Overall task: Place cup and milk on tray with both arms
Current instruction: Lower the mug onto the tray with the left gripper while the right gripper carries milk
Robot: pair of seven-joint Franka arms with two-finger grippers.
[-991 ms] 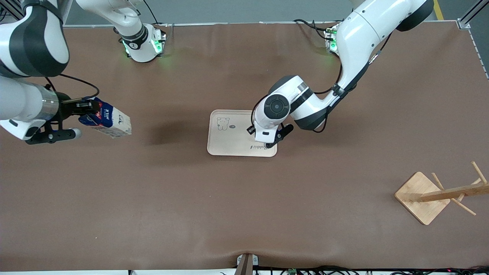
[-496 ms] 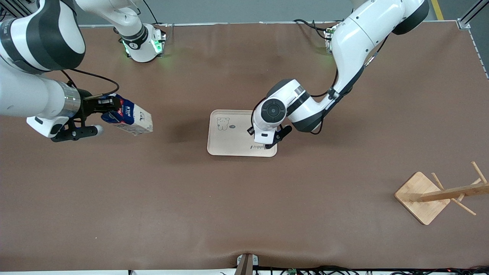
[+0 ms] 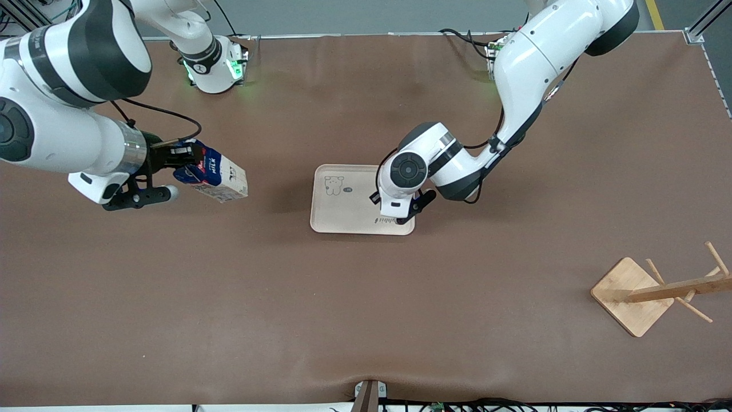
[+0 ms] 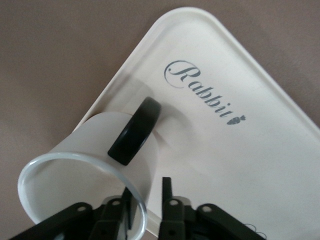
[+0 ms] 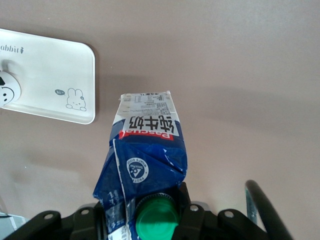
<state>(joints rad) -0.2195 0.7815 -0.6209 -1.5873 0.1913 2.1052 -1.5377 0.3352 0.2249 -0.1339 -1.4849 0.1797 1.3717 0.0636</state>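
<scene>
- Right tool [image 3: 171, 160] pinches the dark blue and white gable-top milk carton [image 3: 214, 174] at its green-capped top, up in the air over bare brown desk [image 3: 366, 320].
- Carton's long axis is tilted, its base pointing toward the flat cream rectangular tray [image 3: 343, 214]; the tray lies toward the left arm's end.
- Left tool [image 4: 147, 200] is letting go of the rim of the small white mug with black handle [image 4: 95, 165], which is on the tray's corner, tilted.

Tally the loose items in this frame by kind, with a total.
Cup: 1, on the tray, left gripper at its rim
Milk: 1, held in the air by the right gripper
Tray: 1
Peg rack: 1
Total: 4
</scene>
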